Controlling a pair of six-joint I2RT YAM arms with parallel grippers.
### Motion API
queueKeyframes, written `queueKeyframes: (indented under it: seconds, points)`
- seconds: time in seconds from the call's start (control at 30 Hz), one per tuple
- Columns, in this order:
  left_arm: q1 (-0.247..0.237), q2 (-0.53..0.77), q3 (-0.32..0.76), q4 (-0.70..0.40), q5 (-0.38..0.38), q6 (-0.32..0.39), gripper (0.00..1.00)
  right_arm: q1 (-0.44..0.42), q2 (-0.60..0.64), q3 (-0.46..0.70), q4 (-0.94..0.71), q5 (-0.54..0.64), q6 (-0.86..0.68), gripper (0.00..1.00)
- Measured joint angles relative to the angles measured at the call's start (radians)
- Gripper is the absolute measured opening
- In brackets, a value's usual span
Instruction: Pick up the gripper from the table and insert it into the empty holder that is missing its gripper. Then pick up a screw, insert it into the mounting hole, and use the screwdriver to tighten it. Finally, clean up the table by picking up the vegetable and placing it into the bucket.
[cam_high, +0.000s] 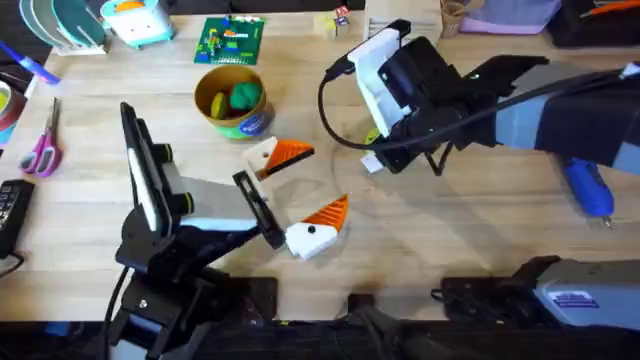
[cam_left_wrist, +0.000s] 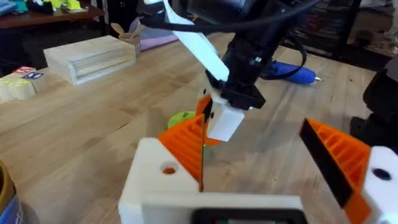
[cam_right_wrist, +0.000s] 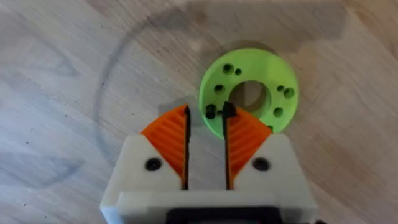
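Overhead: my left tool (cam_high: 300, 195) lies low over the middle of the desk (cam_high: 90, 215), its two white finger blocks tipped orange and spread well apart, nothing between them. My right tool (cam_high: 372, 160) reaches in from the right and points down at the desk just right of centre. The bucket (cam_high: 232, 103) stands behind my left tool with a green vegetable (cam_high: 245, 95) and a yellow piece inside. The blue screwdriver (cam_high: 590, 188) lies at the right, partly under my right arm. Pink-handled scissors (cam_high: 42, 150) lie at the far left.

Left wrist: my own two orange ribbed tips frame the view, wide apart. Beyond them my right tool (cam_left_wrist: 214, 118) stands nose-down on the desk, a lime-green disc (cam_left_wrist: 181, 117) just beside it. The screwdriver (cam_left_wrist: 292, 73) lies farther back; a wooden block (cam_left_wrist: 93, 58) sits at the rear.

Right wrist: my right tool (cam_right_wrist: 207, 149) has both orange tips fitted, close but with a narrow gap. The green disc (cam_right_wrist: 249, 90), drilled with holes, lies flat just ahead of the tips. A small dark piece stands at the tip ends; whether the tool is clamped on it I cannot tell.
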Motion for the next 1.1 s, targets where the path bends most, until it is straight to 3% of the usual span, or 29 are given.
queueKeyframes:
  seconds: [0.67,0.9,1.1]
  points:
    - [0.0,0.0,0.0,0.0,0.0,0.0,0.991,0.0,0.02,0.001,0.017,0.004,0.0,0.245]
    - [0.0,0.0,0.0,0.0,0.0,0.0,0.991,-0.001,0.02,0.005,0.02,0.008,-0.003,0.019]
    - [0.0,0.0,0.0,0.0,0.0,0.0,0.991,-0.001,0.021,0.008,0.017,0.008,-0.003,0.012]
